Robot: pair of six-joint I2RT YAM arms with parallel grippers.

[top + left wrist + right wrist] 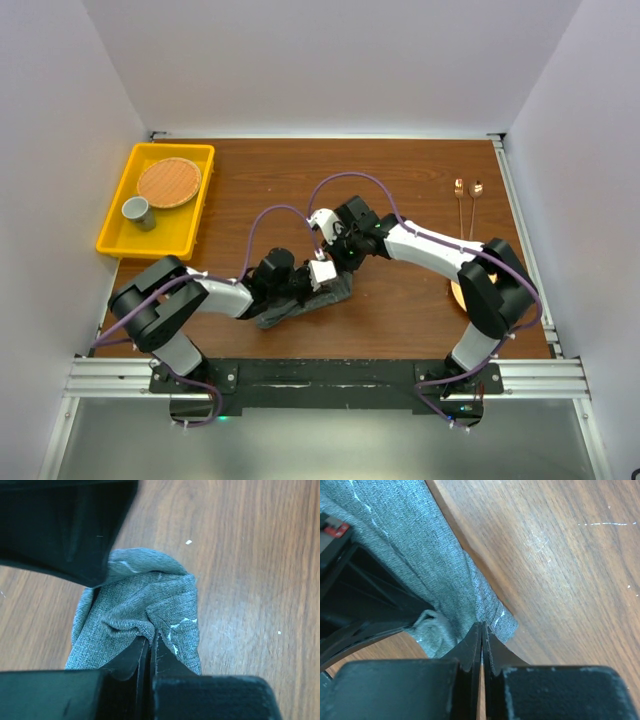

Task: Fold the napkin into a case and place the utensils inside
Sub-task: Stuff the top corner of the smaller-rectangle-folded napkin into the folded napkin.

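Note:
The dark grey napkin (300,308) lies bunched and crumpled on the wooden table between the two arms. My left gripper (297,292) is shut on a raised fold of the napkin (145,600), with its tips (150,641) pinching the cloth. My right gripper (339,267) is shut too, its tips (482,626) nipping the napkin's (420,555) edge close to the corner. Both grippers sit close together over the cloth. Two copper utensils (467,198) lie side by side far off at the back right, untouched.
A yellow tray (118,240) at the back left holds a round woven mat (168,181) and a grey cup (137,212). A yellow-orange plate (455,292) shows partly under the right arm. White walls close in the table's sides and back.

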